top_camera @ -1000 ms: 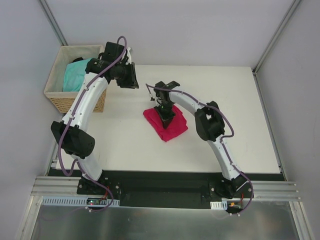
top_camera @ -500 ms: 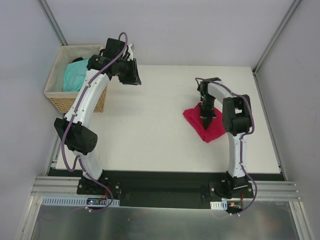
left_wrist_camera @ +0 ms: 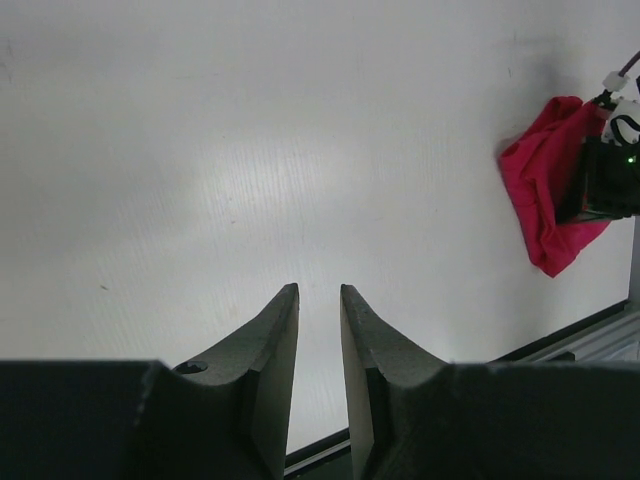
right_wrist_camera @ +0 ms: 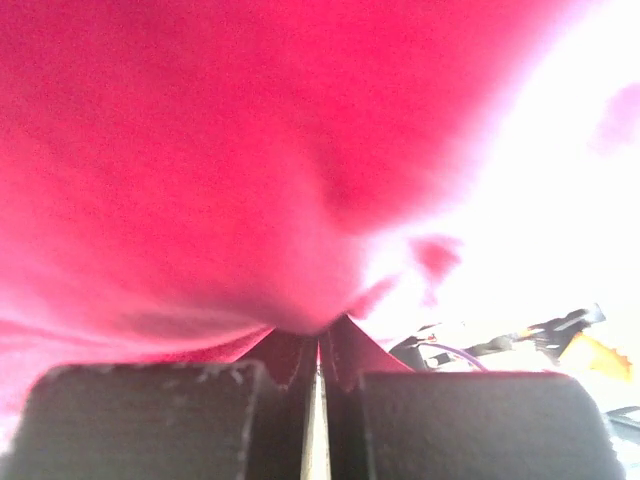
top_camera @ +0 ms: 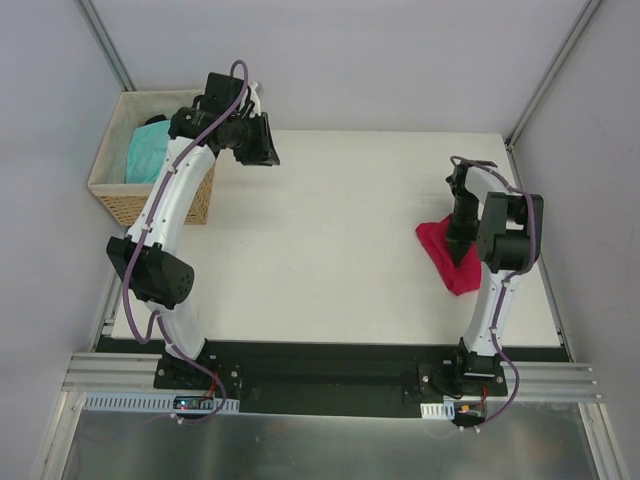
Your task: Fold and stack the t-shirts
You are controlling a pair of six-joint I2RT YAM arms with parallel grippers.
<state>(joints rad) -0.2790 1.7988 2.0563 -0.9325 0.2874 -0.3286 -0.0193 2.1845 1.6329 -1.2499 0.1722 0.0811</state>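
T-shirts first, nearest one leading: the crimson t-shirt [top_camera: 448, 262] lies as a bunched wedge on the white table [top_camera: 320, 250], near its right edge. The right gripper [top_camera: 462, 252] points down into it at a tilt. In the right wrist view its jaws are pressed together with red fabric pinched at the tips (cloth fills nearly the whole view).

Farther back on the left, the left gripper [top_camera: 256, 148] hangs over the table's far-left corner. Its jaws stand slightly apart and hold nothing. Just beyond it, the turquoise t-shirt [top_camera: 150, 155] sits crumpled in the wicker basket [top_camera: 112, 200], not yet fetched.

The risk, as I judge it, is the table's right edge. Any further travel that way could drag a fold of the crimson t-shirt over the side, and a pinch this small may slip and leave the cloth more rumpled.

A second ago this tee lay near the table's centre. The right arm has since dragged it well to the right, while the left gripper has barely shifted.
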